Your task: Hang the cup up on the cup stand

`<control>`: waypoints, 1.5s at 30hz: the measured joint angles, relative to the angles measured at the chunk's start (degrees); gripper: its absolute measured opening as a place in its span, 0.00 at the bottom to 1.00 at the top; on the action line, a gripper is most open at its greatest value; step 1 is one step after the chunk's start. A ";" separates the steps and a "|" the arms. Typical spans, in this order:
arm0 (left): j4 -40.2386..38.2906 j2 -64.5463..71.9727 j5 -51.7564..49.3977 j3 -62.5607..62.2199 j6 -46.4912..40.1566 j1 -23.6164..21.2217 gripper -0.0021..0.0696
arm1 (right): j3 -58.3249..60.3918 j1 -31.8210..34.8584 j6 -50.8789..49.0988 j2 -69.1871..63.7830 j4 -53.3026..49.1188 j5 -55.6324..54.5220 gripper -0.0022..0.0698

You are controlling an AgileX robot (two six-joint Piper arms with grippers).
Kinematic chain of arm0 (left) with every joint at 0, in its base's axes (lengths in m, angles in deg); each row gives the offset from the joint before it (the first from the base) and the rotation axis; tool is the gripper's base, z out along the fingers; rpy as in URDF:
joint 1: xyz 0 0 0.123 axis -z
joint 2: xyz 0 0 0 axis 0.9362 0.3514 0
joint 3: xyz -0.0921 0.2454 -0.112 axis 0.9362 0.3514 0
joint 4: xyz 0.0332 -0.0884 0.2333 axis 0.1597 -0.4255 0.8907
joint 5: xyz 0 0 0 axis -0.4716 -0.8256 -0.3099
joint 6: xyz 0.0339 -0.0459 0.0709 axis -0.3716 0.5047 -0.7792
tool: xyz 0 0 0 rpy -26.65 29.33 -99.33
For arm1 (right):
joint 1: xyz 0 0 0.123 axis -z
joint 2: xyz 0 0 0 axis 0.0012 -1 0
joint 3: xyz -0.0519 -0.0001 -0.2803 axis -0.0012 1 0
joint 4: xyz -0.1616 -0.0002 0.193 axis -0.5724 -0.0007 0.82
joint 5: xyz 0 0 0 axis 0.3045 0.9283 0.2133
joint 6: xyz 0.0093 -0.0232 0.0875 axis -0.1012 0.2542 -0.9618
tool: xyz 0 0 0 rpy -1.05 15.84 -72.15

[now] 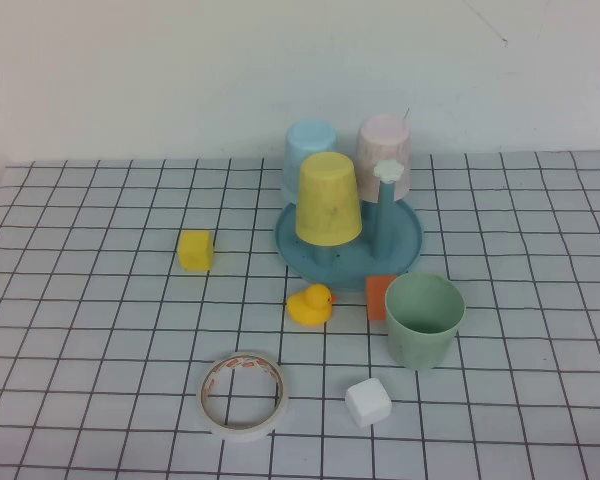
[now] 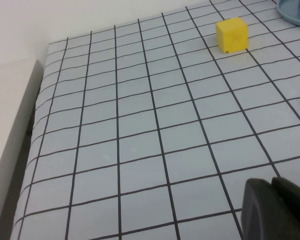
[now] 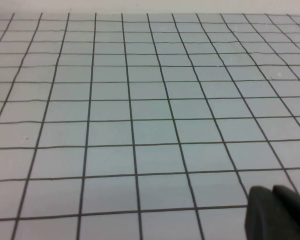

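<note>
The sage-green cup [image 1: 424,321] stands upright, mouth up, on the gridded table in front of the cup stand [image 1: 405,240], a round teal dish with upright pegs, one tipped with a white flower knob [image 1: 388,170]. Yellow [image 1: 329,199], light blue [image 1: 309,148] and pink [image 1: 385,150] cups hang upside down on its pegs. Neither arm shows in the high view. My left gripper [image 2: 274,186] hovers shut over bare grid, holding nothing, near the table's left edge. My right gripper [image 3: 272,191] is likewise shut and empty over bare grid.
A yellow cube [image 1: 195,250] [image 2: 232,34] lies left of the stand. A yellow rubber duck [image 1: 311,304] and an orange block [image 1: 379,296] sit just in front of it. A tape roll [image 1: 242,393] and a white cube [image 1: 368,402] lie nearer the front.
</note>
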 joint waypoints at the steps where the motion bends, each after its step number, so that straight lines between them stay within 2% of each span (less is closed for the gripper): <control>1: 0.00 0.00 0.00 0.00 0.00 0.00 0.03 | 0.00 0.00 0.00 0.00 0.00 0.00 0.03; 27: -0.43 0.00 0.31 0.00 0.00 0.00 0.03 | 0.00 0.00 0.00 0.00 -3.80 0.27 0.03; 34: -1.49 0.00 1.05 0.00 0.00 0.00 0.03 | 0.00 0.00 -1.02 0.00 -0.50 0.27 0.03; 37: -5.48 0.00 2.98 0.11 0.12 0.00 0.03 | 0.00 0.00 -1.51 0.00 5.86 -0.16 0.03; 39: -10.95 0.00 5.74 0.11 1.33 0.00 0.03 | 0.00 0.00 -1.62 0.00 12.75 -0.29 0.03; 45: -38.40 0.00 13.43 0.11 14.46 0.00 0.03 | 0.23 0.00 -1.72 0.00 32.06 -0.29 0.03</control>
